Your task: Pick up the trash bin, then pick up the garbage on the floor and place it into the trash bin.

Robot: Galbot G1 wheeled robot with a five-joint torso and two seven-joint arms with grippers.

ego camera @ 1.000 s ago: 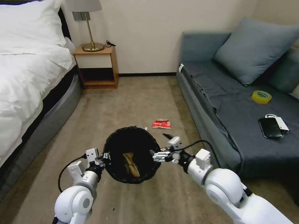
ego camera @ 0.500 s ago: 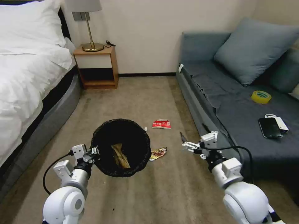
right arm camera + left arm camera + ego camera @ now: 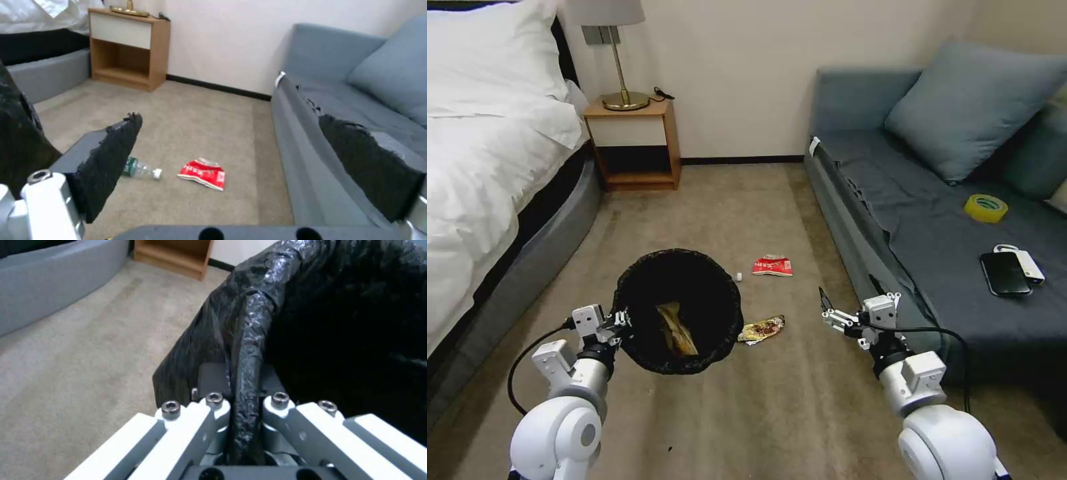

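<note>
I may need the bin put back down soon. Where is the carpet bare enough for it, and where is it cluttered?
Bare carpet runs between the bed, nightstand and sofa. It is crowded beside the trash bin held by the left gripper: yellow-brown wrapper, red-and-white packet, bottle.

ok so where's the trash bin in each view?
Head view: trash bin left of centre on the carpet side, its rim held by the left gripper.
Left wrist view: its bagged rim pinched between that gripper's fingers.
Right wrist view: dark bagged wall on the bed side of the bottle.
Shared landmark: the wooden nightstand against the wall.
</note>
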